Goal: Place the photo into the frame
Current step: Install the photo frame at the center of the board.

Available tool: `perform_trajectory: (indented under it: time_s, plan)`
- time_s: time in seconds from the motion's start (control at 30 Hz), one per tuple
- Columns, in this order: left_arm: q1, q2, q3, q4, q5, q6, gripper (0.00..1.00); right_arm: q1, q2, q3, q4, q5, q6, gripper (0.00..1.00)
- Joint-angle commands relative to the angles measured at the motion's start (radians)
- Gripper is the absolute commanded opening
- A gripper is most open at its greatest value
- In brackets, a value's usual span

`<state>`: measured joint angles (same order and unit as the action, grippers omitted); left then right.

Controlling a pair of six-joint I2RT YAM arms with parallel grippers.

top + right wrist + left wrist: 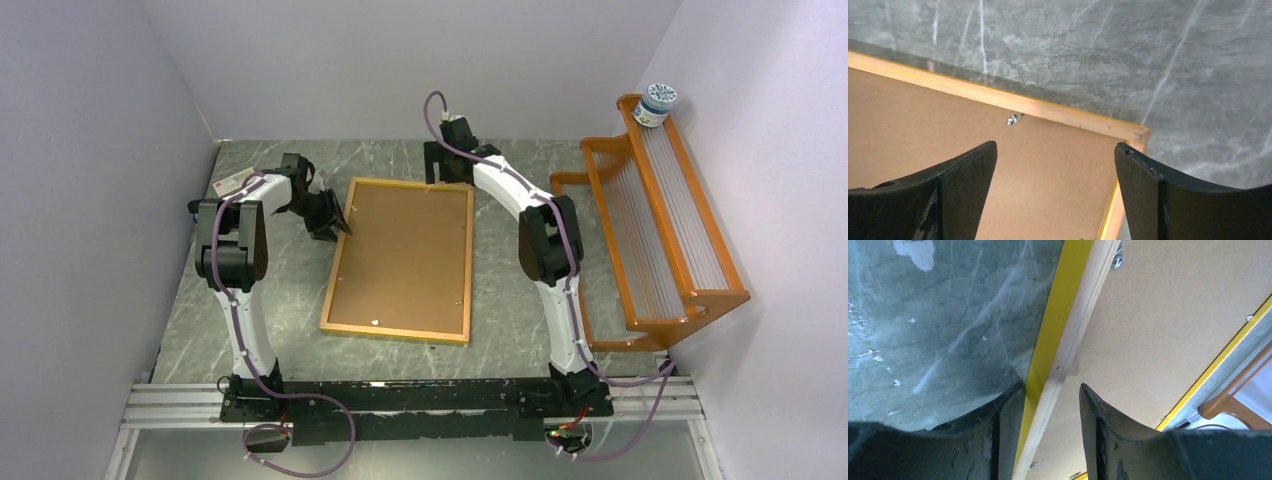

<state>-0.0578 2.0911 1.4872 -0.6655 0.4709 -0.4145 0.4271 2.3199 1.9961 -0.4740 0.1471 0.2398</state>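
Left tool (1050,386) half-spread astride the frame (1058,310) at 10 o'clock; right tool (1055,144) spread wide over its 1 o'clock corner.

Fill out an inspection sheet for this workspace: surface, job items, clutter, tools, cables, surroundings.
Surface: grey-green marbled table, with white scuffs near the left arm.
Job's things: frame lies back up, with a brown backing panel filling it; photo not seen.
Clutter: orange slatted rack at right with a small jar on its far end; card at far left.
Tools: left tool astride the frame's left rim, jaws partly apart, grip unclear; right tool wide open over the frame's far right corner, holding nothing.
Cables: purple cables run along both arms and loop by the bases.
Surroundings: plain pale walls; metal rail at near edge.
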Motion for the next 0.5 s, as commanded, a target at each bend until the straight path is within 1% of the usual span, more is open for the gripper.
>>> perform_trajectory:
  time_s: [0.0, 0.2, 0.33, 0.47]
  plan:
    - [-0.002, -0.035, 0.015, 0.012, -0.022, -0.008, 0.51, -0.033, -0.154, -0.049, -0.036, -0.008, 0.106, 0.91]
    - [0.006, -0.092, -0.019, 0.004, -0.067, -0.029, 0.56, -0.074, -0.242, -0.21, -0.08, -0.026, 0.198, 0.89]
    - [0.011, -0.096, -0.043, 0.027, -0.021, -0.026, 0.57, -0.101, -0.297, -0.334, -0.098, -0.071, 0.251, 0.87]
    - [0.012, -0.057, -0.019, 0.057, 0.041, -0.025, 0.57, -0.11, -0.344, -0.468, -0.087, -0.157, 0.3, 0.88]
